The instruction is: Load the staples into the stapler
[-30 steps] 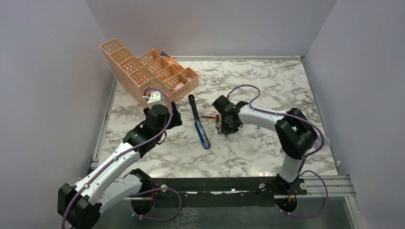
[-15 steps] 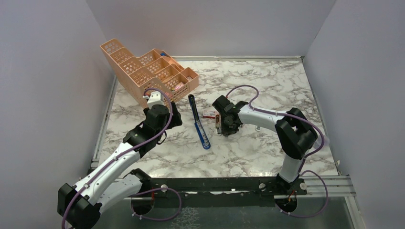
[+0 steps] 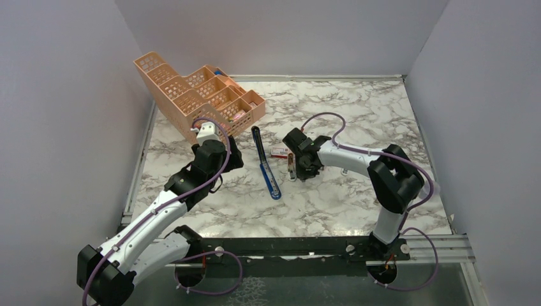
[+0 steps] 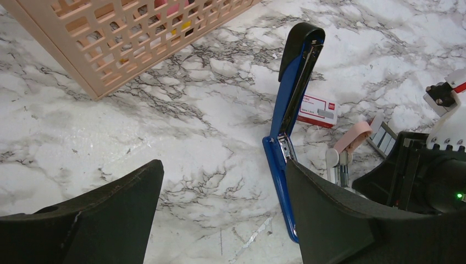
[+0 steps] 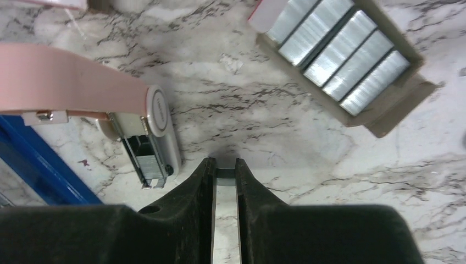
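Tabletop (image 3: 332,207) marbled white, walls (image 3: 268,32) pale grey

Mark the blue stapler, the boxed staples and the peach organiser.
blue stapler (image 4: 287,99), left wrist view, on its raised blue arm.
staples (image 5: 340,47), right wrist view, on the middle strip of the row.
peach mesh organiser (image 4: 121,49), left wrist view, on its mesh wall.

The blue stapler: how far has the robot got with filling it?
Done: the blue stapler lies opened flat on the table, and a box of staple strips sits open. In hand: the right gripper is shut on what looks like one strip of staples; the left gripper hangs open, empty. Left: set that strip into the stapler and close it.
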Motion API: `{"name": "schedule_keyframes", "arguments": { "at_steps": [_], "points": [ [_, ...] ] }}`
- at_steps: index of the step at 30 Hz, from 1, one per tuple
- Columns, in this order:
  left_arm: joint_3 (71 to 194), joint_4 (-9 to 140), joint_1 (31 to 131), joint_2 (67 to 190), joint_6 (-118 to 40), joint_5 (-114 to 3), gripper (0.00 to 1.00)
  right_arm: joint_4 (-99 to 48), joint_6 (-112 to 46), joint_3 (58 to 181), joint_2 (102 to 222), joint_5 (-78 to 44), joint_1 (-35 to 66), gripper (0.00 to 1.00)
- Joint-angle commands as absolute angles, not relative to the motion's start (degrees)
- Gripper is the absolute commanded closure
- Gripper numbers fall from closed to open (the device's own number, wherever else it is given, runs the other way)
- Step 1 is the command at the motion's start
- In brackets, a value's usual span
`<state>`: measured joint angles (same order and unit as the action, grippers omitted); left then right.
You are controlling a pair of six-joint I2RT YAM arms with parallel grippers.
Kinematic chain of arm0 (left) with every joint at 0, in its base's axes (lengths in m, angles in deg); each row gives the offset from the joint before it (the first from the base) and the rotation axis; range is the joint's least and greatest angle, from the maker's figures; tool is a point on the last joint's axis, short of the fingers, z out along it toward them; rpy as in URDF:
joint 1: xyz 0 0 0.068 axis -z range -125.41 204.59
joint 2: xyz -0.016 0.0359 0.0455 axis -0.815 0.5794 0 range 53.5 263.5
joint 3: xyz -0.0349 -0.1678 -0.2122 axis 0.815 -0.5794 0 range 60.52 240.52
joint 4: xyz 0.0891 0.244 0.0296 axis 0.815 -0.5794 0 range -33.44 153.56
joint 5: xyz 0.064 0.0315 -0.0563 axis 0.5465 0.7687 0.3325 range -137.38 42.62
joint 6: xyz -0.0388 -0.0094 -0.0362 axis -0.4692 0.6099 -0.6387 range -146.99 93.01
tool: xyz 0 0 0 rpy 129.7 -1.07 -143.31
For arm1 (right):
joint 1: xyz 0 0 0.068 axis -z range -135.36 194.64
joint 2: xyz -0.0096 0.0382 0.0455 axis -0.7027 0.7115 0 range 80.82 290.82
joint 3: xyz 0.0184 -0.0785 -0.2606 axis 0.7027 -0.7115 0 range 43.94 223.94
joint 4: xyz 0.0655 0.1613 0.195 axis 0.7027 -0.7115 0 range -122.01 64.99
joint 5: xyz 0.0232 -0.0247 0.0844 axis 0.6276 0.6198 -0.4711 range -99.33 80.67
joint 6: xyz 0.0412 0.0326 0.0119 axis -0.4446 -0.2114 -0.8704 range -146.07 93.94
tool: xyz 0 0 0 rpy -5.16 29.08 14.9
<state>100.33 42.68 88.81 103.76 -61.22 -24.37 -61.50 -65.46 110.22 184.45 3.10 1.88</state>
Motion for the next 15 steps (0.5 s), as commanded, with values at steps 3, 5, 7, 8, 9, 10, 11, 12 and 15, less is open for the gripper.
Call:
{"name": "schedule_keyframes", "arguments": {
  "at_steps": [3, 5, 7, 8, 9, 10, 11, 12, 15],
  "points": [
    [100.06, 43.02, 88.6, 103.53, -61.35, -23.74, 0.17, -61.16, -67.54, 109.01, 177.73, 13.13, 4.89, 0.8],
    [100.0, 43.0, 88.6, 103.53, -61.35, -23.82, 0.17, -61.3, -68.08, 107.76, 174.89, 14.79, 7.37, 0.8],
    [100.05, 43.04, 88.6, 103.55, -61.35, -23.82, 0.17, -61.18, -68.04, 106.09, 172.1, 16.19, 10.06, 0.79],
    [100.05, 43.01, 88.6, 103.56, -61.35, -23.89, 0.17, -61.11, -67.76, 105.24, 170.7, 16.42, 11.65, 0.79],
    [100.07, 43.06, 88.59, 103.53, -61.35, -23.91, 0.17, -60.79, -67.33, 104.33, 169.57, 16.44, 13.15, 0.79],
    [100.03, 43.0, 88.6, 103.55, -61.35, -23.97, 0.17, -60.76, -67.0, 103.44, 168.59, 16.58, 14.58, 0.79],
    [100.09, 43.03, 88.6, 103.64, -61.35, -23.97, 0.17, -60.66, -66.68, 102.67, 167.69, 16.68, 15.79, 0.79],
    [100.1, 43.02, 88.58, 103.65, -61.35, -23.98, 0.17, -60.33, -66.21, 101.4, 166.9, 16.75, 16.95, 0.79],
    [100.06, 43.05, 88.6, 103.61, -61.35, -24.08, 0.17, -59.73, -65.8, 98.89, 164.88, 16.52, 20.22, 0.79]
  ]
}}
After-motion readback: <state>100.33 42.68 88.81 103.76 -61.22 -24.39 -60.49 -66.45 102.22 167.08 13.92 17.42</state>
